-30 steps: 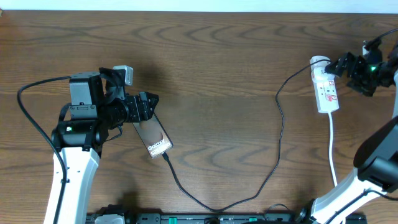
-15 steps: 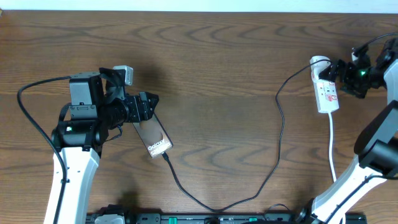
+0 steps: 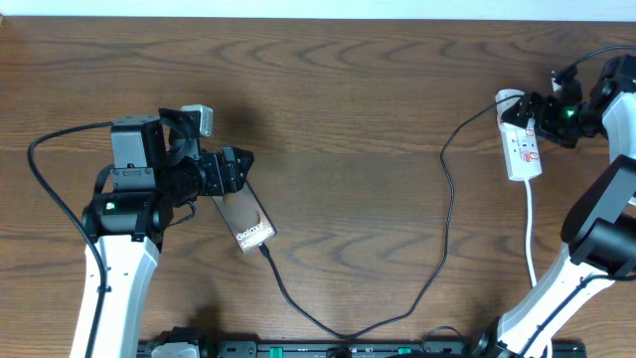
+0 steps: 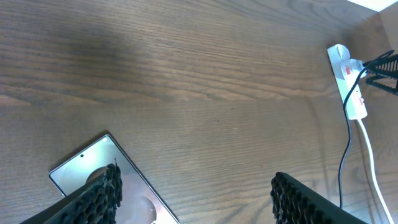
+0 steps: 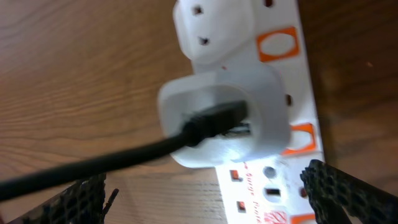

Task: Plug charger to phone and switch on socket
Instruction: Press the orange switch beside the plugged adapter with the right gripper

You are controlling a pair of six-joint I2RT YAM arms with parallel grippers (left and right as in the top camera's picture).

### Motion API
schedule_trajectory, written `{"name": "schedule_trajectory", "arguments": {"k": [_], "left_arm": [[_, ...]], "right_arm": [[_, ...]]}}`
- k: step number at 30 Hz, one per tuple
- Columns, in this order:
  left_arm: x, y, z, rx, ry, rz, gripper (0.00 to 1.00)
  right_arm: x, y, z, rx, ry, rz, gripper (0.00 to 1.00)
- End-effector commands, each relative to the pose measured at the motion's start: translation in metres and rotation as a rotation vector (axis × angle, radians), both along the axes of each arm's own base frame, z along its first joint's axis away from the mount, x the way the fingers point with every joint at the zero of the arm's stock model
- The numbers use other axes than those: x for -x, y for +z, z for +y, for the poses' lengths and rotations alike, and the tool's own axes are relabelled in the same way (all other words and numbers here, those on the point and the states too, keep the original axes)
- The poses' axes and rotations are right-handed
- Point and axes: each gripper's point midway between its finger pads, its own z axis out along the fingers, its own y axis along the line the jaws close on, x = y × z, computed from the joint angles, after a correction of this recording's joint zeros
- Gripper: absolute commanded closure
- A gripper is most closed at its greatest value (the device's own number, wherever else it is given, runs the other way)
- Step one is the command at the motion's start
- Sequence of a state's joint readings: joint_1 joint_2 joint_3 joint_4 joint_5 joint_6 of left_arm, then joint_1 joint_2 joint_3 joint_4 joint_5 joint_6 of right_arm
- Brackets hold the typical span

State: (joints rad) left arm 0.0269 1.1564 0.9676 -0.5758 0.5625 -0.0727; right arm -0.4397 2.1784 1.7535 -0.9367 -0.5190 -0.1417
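You're hovering spread right gripper (image 3: 537,107) over socket (image 3: 522,149), upper right. Try aiming one tip at orange switch (image 5: 300,138) beside adapter (image 5: 255,93), avoiding charger (image 5: 93,165). Left gripper (image 3: 234,171) spread over phone (image 3: 246,217).

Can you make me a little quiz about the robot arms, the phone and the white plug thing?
1. True or false: the black charger cable reaches the end of the phone that has the white letters.
2. Pick one. What is the right tool closest to? A) the phone B) the socket strip C) the front edge of the table
3. What word is written on the phone?

Key: 1 true. 2 B. 3 Galaxy.
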Motion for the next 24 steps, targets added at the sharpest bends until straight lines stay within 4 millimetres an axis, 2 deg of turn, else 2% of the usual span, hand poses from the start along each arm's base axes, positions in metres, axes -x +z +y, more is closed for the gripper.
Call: {"name": "schedule_trajectory", "arguments": {"k": [1,15,24], "left_arm": [[-0.003,0.007,0.000,-0.014,-0.014,-0.026,0.24],[-0.002,-0.007,0.000,-0.012,-0.014,0.030,0.24],[-0.003,-0.006,0.000,-0.012,-0.014,0.026,0.24]], "right_arm": [[-0.009,0.005,0.008,-0.023,0.036,-0.039,0.01],[-0.009,-0.004,0.012,-0.035,0.016,-0.008,0.01],[-0.009,-0.010,0.013,-0.039,0.018,0.001,0.01]]}}
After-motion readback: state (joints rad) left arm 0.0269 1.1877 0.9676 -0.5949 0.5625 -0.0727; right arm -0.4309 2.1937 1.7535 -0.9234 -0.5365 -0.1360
